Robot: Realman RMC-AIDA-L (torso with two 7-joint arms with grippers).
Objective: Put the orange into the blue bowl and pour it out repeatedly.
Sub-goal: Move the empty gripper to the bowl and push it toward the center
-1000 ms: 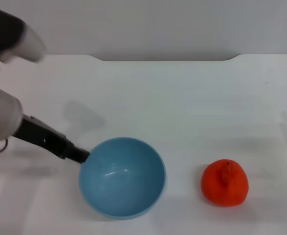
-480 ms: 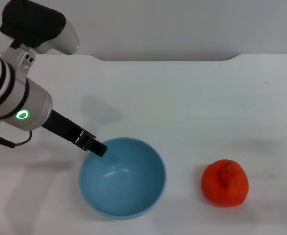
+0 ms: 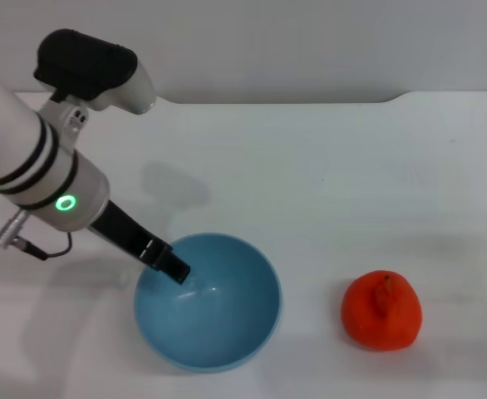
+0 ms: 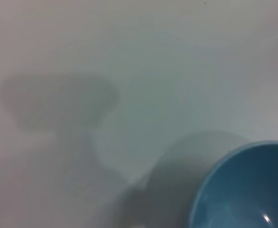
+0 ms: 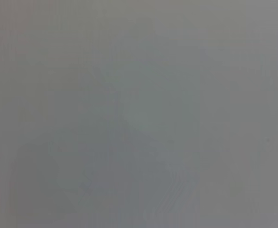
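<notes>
Head view: the left arm, white with black bands and a green indicator ring, entered from the left side of the frame and reached down and rightward. The left gripper (image 3: 175,272), a dark slender fingertip assembly, sat at the far-left rim of the round, deep, glossy light-blue bowl (image 3: 218,332), its tip just over the rim and above the inside wall. Whether its jaws were apart or together could not be told from this angle. The bowl stood upright on the white tabletop (image 3: 335,174), with nothing visible inside it. To the right of the bowl, well apart from it, the bright red-orange, lumpy, roundish fruit with a small stem nub, the orange (image 3: 381,310), rested on the tabletop, stem nub upward.

Left wrist view: one part of the blue bowl's rim and interior (image 4: 245,190) appeared over the pale tabletop (image 4: 153,71), with soft shadows beside it.

Right wrist view: only a uniform grey field was recorded; the right gripper was not seen in any picture.
</notes>
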